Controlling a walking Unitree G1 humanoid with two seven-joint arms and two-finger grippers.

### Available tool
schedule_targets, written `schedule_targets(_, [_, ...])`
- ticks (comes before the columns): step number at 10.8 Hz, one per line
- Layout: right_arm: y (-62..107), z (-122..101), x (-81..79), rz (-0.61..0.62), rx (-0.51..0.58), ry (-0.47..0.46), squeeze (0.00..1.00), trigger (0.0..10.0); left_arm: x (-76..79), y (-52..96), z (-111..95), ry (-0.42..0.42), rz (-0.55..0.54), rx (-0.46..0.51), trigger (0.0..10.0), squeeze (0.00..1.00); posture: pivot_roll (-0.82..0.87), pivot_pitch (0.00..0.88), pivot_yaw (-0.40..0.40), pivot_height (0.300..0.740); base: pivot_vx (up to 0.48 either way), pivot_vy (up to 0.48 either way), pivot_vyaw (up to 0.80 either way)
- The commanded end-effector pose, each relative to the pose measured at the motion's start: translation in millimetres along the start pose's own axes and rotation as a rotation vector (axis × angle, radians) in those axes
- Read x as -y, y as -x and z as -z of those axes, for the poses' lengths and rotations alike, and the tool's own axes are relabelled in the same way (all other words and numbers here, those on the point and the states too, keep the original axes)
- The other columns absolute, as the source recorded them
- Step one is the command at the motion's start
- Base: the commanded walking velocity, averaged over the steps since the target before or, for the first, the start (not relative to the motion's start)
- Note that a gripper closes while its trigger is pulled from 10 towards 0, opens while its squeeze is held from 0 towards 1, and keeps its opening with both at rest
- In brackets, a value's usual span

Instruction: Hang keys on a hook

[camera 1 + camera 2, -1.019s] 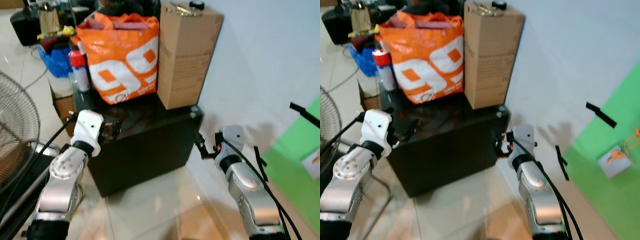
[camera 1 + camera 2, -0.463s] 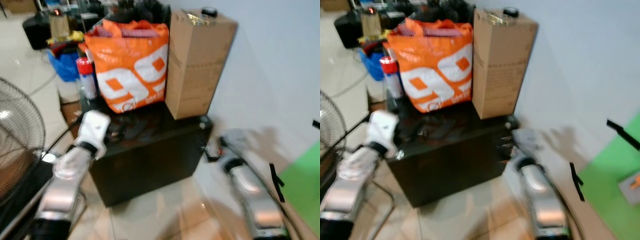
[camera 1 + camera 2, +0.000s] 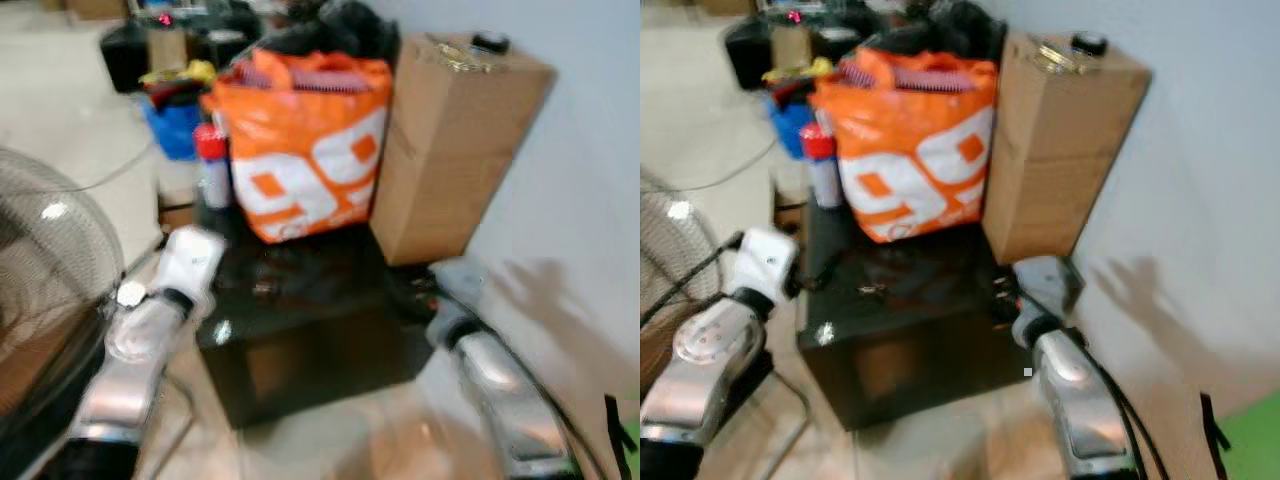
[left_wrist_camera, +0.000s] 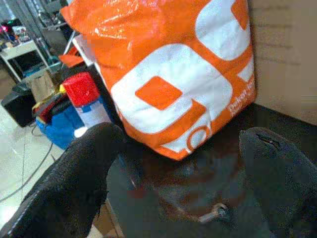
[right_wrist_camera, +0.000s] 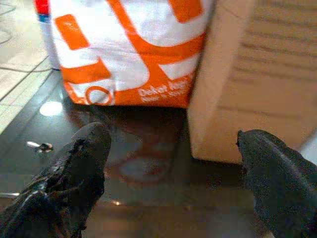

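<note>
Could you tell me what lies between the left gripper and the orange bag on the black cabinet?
In the left wrist view, small keys lie on the cabinet's glossy top between the open left gripper and the orange bag.

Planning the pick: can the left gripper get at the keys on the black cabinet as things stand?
Probably yes. The left gripper is open and aimed at the keys, which lie on the bare cabinet top in front of the orange bag; nothing sits between them.

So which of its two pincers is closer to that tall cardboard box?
The right one. The right pincer sits at the cabinet's corner, just below the cardboard box. The left pincer is at the cabinet's left edge, across the dark top and in front of the orange bag.
</note>
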State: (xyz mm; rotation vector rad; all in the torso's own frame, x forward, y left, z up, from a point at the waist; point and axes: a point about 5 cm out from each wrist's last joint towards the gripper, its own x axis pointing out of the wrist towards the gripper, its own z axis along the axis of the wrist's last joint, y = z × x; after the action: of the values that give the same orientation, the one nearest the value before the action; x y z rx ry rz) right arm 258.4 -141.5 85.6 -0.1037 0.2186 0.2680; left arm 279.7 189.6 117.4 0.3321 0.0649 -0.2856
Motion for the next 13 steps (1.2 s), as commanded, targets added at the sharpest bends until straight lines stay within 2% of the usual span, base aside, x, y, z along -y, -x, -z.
schedule_targets(1, [6.1, 0, 10.5, 0.018, 0.000, 0.041, 0.00, 10.0, 8.1, -3.1, -5, -0.002, 0.033, 0.022, 10.0, 0.00, -0.09, 0.000, -0.028, 0.740, 0.390, 0.000, 0.00])
schedule_targets(3, [9.6, -1, 9.2, -0.033, -0.001, 0.066, 0.00, 10.0, 11.0, -2.2, -4, 0.002, 0.040, 0.016, 10.0, 0.00, -0.10, 0.000, -0.032, 0.740, 0.384, 0.000, 0.80])
schedule_targets(4, [11.5, 2, 10.2, -0.040, -0.012, 0.047, 0.00, 10.0, 13.4, -2.1, -2, 0.006, 0.046, 0.013, 10.0, 0.00, -0.11, 0.000, -0.041, 0.740, 0.379, 0.000, 0.51])
schedule_targets(7, [17.3, 3, 17.2, -0.048, -0.039, 0.087, 0.00, 10.0, 19.2, -1.4, -1, 0.014, 0.058, 0.006, 10.0, 0.00, -0.13, 0.000, -0.045, 0.740, 0.374, 0.000, 0.00])
schedule_targets(11, [25.1, 4, 17.9, -0.088, -0.054, 0.142, 0.00, 10.0, 30.5, 3.9, 6, 0.039, 0.076, -0.021, 10.0, 0.00, -0.14, 0.000, -0.060, 0.740, 0.361, 0.000, 0.00])
schedule_targets(12, [25.6, 5, 18.8, -0.083, -0.066, 0.124, 0.00, 10.0, 34.3, 3.8, 10, 0.059, 0.094, -0.050, 10.0, 0.00, -0.14, 0.000, -0.067, 0.740, 0.000, 0.000, 0.00])
schedule_targets(13, [26.2, 9, 19.0, -0.095, -0.084, 0.130, 0.00, 10.0, 45.8, 4.2, 16, 0.052, 0.184, -0.080, 10.0, 0.00, -0.13, 0.000, -0.079, 0.740, 0.000, 0.000, 0.00])
